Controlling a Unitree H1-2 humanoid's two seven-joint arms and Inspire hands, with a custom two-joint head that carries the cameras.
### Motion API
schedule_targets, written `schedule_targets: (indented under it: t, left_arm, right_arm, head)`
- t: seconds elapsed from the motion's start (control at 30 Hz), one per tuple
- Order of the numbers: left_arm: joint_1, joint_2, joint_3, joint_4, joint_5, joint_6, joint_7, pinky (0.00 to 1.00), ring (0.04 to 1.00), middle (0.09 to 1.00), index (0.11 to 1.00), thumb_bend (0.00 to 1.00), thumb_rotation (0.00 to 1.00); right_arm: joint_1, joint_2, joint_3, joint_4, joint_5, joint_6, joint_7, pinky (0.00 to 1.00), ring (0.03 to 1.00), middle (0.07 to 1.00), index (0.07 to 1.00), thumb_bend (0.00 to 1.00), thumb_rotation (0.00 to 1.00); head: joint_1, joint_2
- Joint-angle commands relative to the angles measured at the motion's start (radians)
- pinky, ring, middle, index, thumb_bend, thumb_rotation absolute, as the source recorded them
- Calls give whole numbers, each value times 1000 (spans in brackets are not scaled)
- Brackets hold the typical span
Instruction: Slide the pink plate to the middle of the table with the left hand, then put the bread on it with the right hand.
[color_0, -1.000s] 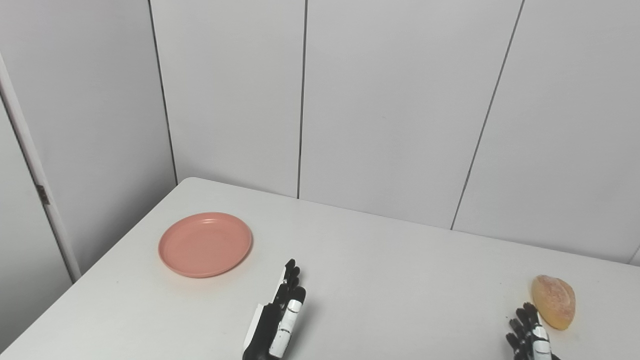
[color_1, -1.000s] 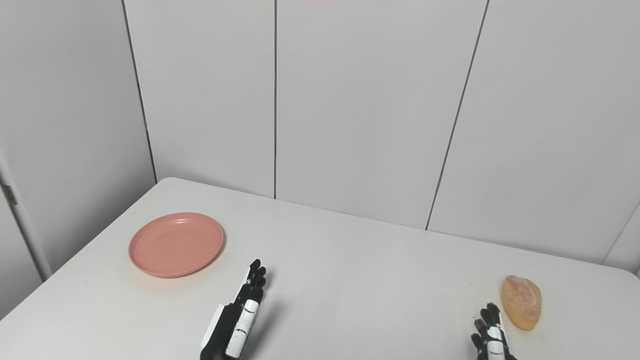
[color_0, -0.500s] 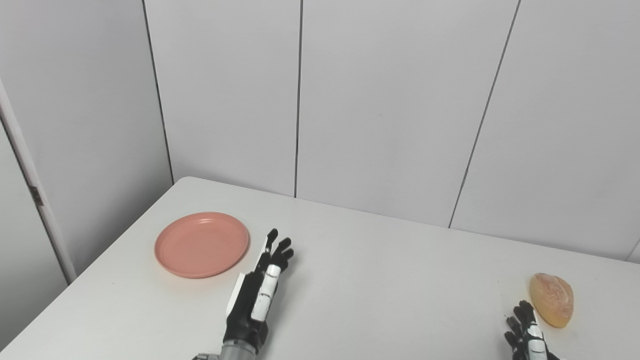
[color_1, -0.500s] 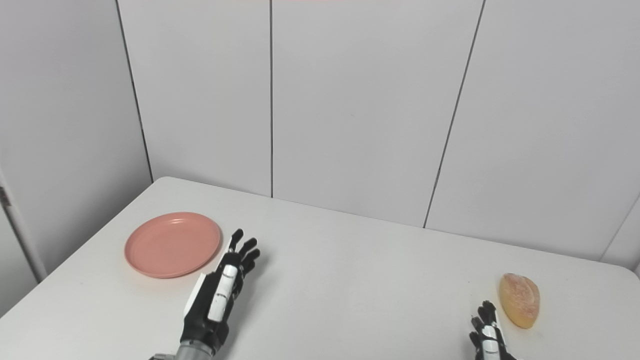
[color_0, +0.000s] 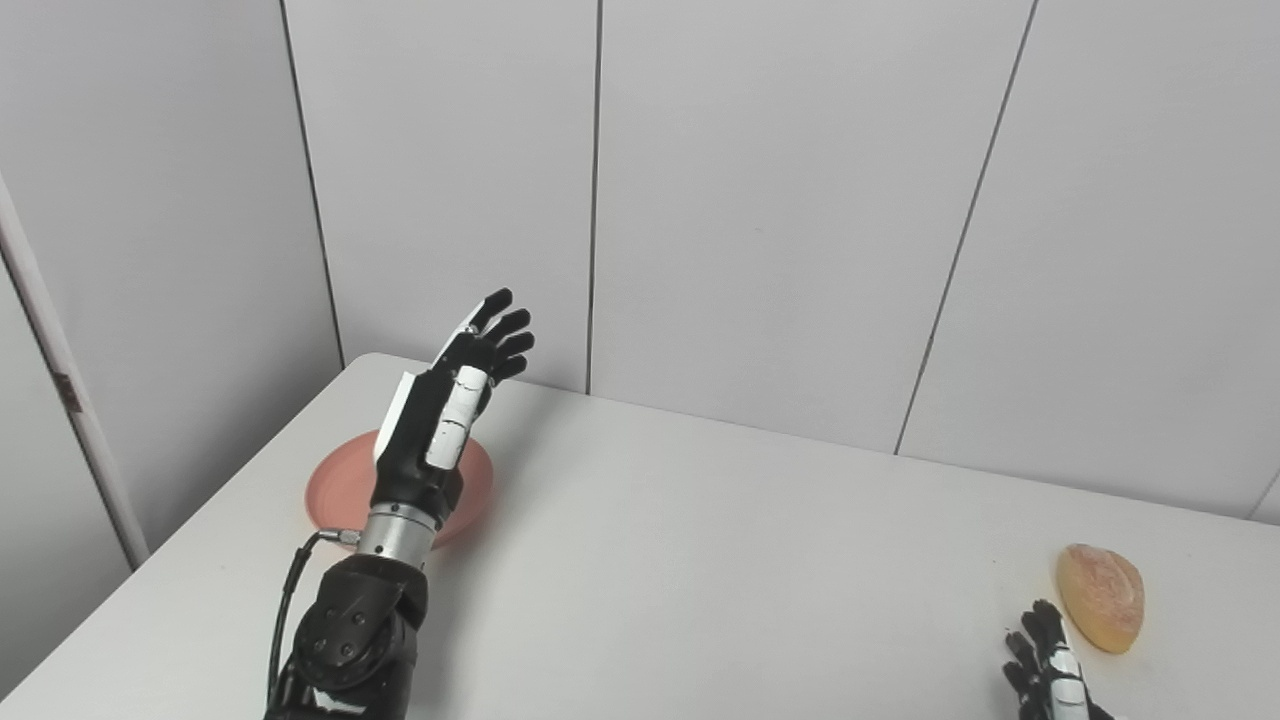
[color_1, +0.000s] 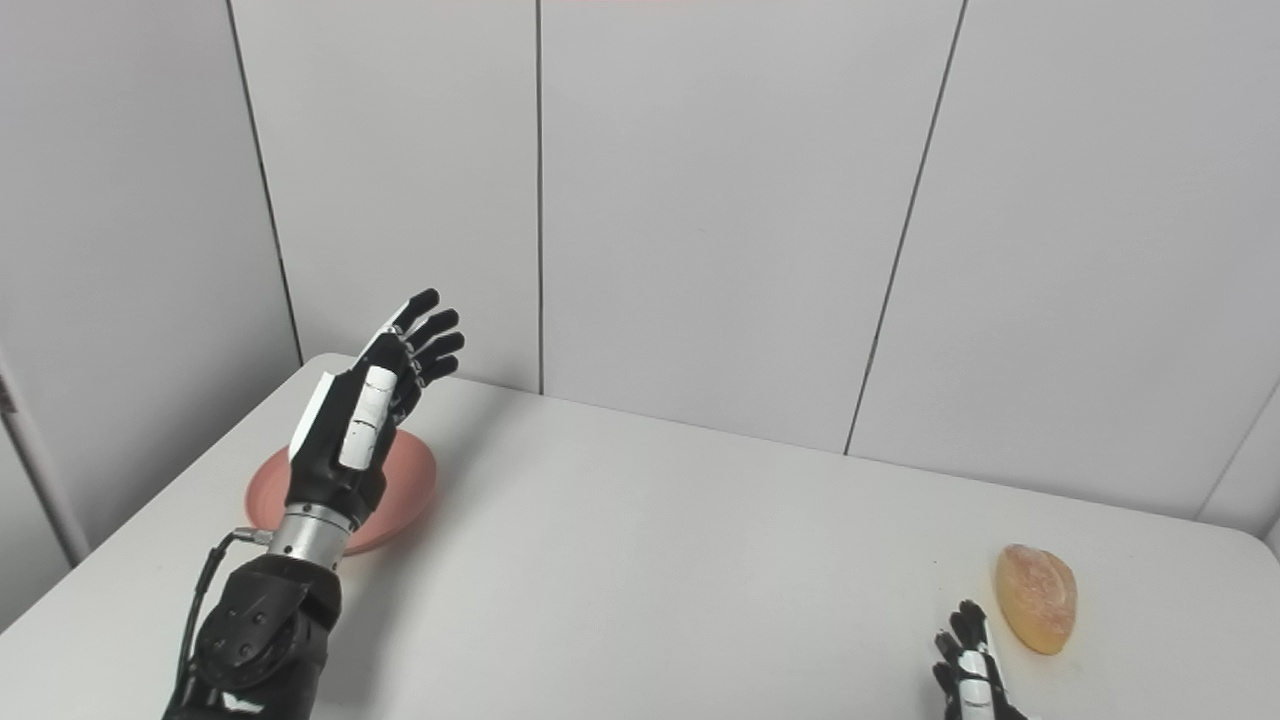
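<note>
No readable text, label, brand, number or sign shows on anything in either view.

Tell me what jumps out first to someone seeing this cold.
The left hand, open with fingers spread, is raised over the pink plate at the table's left side, hiding much of it. At the far right lies the bread, with the right hand just below it at the bottom edge.

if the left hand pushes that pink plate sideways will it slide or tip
The round, shallow pink plate looks rigid, low and flat-bottomed, so it would probably slide rather than tip. The smooth white table should offer little grip. Its thin rim suggests light weight, so a hard shove might send it skidding.
</note>
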Motion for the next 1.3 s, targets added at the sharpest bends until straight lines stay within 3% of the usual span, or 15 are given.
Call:
schedule_targets:
  t: [0.0, 0.07, 0.27, 0.47, 0.67, 0.9, 1.27]
  left_arm:
    - [-71, 37, 22, 11, 19, -70, 8, 826, 847, 876, 883, 937, 940]
    - [-94, 65, 45, 55, 20, -95, 19, 771, 822, 845, 859, 947, 922]
    - [-142, 140, 96, 208, 39, -185, 26, 742, 804, 833, 861, 1000, 935]
    - [-173, 208, 113, 370, 28, -262, 13, 829, 831, 854, 879, 1000, 971]
    - [-202, 255, 131, 549, -2, -331, 3, 807, 845, 854, 882, 1000, 966]
    - [-209, 289, 146, 729, -32, -414, -14, 791, 825, 842, 872, 945, 912]
    - [-204, 311, 158, 956, -39, -471, -21, 796, 832, 849, 895, 892, 874]
  right_arm:
    - [33, 14, 9, 28, 5, -9, 6, 1000, 980, 1000, 989, 693, 1000]
    - [35, 13, 11, 27, 4, -9, 6, 1000, 981, 1000, 990, 691, 1000]
    - [38, 11, 14, 22, 3, -7, 8, 1000, 983, 1000, 993, 688, 1000]
    - [40, 8, 13, 18, 4, -2, 8, 1000, 983, 1000, 994, 690, 1000]
    - [40, 7, 13, 17, 4, 4, 7, 1000, 981, 1000, 991, 691, 1000]
    - [44, 5, 14, 11, 5, 6, 9, 999, 984, 1000, 997, 675, 1000]
    - [47, 0, 8, 0, 22, 15, 11, 983, 976, 993, 994, 681, 1000]
  head:
    - [-1, 1]
    - [-2, 2]
    - [1, 9]
    - [5, 12]
    - [7, 14]
    - [4, 19]
    - [3, 30]
